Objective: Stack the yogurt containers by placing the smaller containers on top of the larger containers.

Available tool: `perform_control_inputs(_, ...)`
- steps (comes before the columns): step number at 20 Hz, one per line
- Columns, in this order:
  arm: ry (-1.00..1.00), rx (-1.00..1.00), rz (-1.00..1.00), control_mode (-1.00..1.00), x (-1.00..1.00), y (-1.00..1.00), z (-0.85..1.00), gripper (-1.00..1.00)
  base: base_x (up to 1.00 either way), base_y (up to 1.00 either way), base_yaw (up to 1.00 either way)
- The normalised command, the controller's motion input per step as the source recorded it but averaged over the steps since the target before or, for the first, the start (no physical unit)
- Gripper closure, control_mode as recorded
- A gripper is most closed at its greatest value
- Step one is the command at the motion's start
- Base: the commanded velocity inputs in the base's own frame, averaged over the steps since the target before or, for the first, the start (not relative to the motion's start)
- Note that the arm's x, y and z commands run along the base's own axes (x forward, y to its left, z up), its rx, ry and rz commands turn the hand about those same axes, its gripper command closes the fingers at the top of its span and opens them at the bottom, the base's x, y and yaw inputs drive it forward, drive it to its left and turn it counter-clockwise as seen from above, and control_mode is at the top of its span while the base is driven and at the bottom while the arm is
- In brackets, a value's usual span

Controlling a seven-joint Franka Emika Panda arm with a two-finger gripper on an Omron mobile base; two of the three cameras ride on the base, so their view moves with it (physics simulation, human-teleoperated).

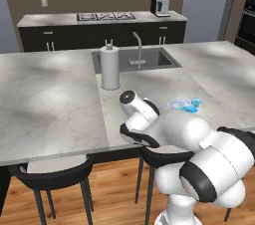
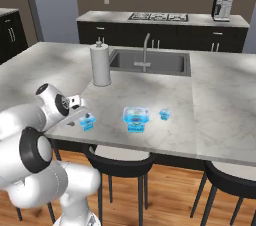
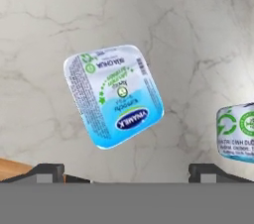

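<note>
Grey-white marble island (image 2: 150, 95) with a sink (image 2: 150, 62) and faucet (image 2: 146, 50) set in it, and a paper-towel roll (image 2: 100, 65) standing upright just beside the sink's corner. Dark stools (image 2: 120, 165) are tucked under the near edge over a wood floor (image 2: 170, 195). The back counter (image 2: 100, 17) carries a stovetop (image 2: 157, 17) and a coffee machine (image 2: 222, 6), with dark cabinets above and below.

Three yogurt packs sit upright on the island near the front edge, all sealed and apart from each other. The large pack (image 2: 136, 118) is in the middle, the left small pack (image 2: 87, 122) sits under the robot's hand, and the right small pack (image 2: 165, 115) is just beside the large one.

Gripper (image 3: 131, 172) is above the marble with jaws spread wide and nothing between them. A blue-and-white pack sits ahead of it; it is the left small one.
</note>
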Motion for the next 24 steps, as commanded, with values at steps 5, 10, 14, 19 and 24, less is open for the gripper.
perform_control_inputs(5, 0.00, 0.00, 0.00, -1.00, 0.15, 0.01, -0.15, -1.00, 0.00, 0.00, 0.00)
perform_control_inputs(10, 0.00, 0.00, 0.00, -1.00, 0.15, 0.06, -0.22, -1.00, 0.00, 0.00, 0.00)
perform_control_inputs(14, 0.00, 0.00, 0.00, -1.00, 0.17, 0.12, -0.25, -1.00, 0.00, 0.00, 0.00)
perform_control_inputs(19, 0.00, 0.00, 0.00, -1.00, 0.25, 0.08, -0.14, -1.00, 0.00, 0.00, 0.00)
perform_control_inputs(24, 0.00, 0.00, 0.00, -1.00, 0.29, 0.01, -0.05, -1.00, 0.00, 0.00, 0.00)
